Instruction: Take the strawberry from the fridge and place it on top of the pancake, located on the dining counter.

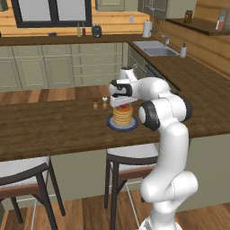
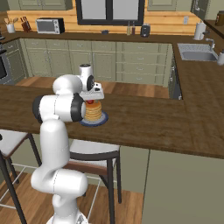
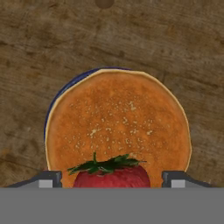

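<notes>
The pancake [image 1: 122, 116] [image 2: 92, 112] [image 3: 118, 122] is a golden-brown stack on a blue-grey plate [image 1: 111, 124] [image 3: 52, 105] on the dining counter [image 1: 54, 126] [image 2: 153, 118]. The strawberry [image 3: 111, 176] [image 1: 122, 107] [image 2: 90, 102], red with a green leafy cap, sits at the stack's top edge. My gripper [image 3: 111, 179] [image 1: 122, 103] [image 2: 91, 99] hangs straight over it, open. In the hand view its fingertips [image 3: 48, 179] stand wide on either side of the berry with a gap on each side. The fridge is out of view.
Two small shakers [image 1: 95, 102] [image 1: 104, 100] stand just behind the plate. Stools [image 1: 130, 157] [image 1: 22, 170] [image 2: 94, 151] are tucked under the counter's near side. A sink [image 1: 155, 48] [image 2: 197, 54] sits in the far counter at the right.
</notes>
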Motion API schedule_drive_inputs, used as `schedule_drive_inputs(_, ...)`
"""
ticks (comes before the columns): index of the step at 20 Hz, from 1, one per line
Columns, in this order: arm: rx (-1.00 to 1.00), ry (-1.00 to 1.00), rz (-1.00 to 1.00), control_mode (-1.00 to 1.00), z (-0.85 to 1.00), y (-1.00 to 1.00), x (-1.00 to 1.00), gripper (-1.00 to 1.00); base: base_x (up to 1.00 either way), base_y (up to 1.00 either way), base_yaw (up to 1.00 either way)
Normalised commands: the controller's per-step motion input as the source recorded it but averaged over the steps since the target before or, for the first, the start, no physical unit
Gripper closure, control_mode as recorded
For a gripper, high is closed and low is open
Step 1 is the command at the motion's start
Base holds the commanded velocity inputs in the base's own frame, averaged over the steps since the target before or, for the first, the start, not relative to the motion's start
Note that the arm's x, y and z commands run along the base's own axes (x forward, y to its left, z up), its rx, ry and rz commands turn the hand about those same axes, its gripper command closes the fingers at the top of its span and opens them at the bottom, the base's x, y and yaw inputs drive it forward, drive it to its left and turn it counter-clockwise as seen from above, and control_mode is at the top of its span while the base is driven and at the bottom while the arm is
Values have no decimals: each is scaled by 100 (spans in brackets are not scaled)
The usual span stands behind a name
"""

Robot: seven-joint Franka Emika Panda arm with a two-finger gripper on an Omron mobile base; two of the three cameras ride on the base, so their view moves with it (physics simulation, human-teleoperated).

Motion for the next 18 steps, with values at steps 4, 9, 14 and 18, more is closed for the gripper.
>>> schedule_drive_inputs(4, -2, 0, 0, -100, 9, 0, 0, -100, 0, 0, 0)
schedule_drive_inputs(9, -1, -1, -1, -100, 60, 0, -11, -100, 0, 0, 0)
schedule_drive_inputs(14, 0, -11, -3, -100, 89, 6, -52, -100, 0, 0, 0)
schedule_drive_inputs(18, 0, -5, 0, -100, 54, 43, -94, -100, 0, 0, 0)
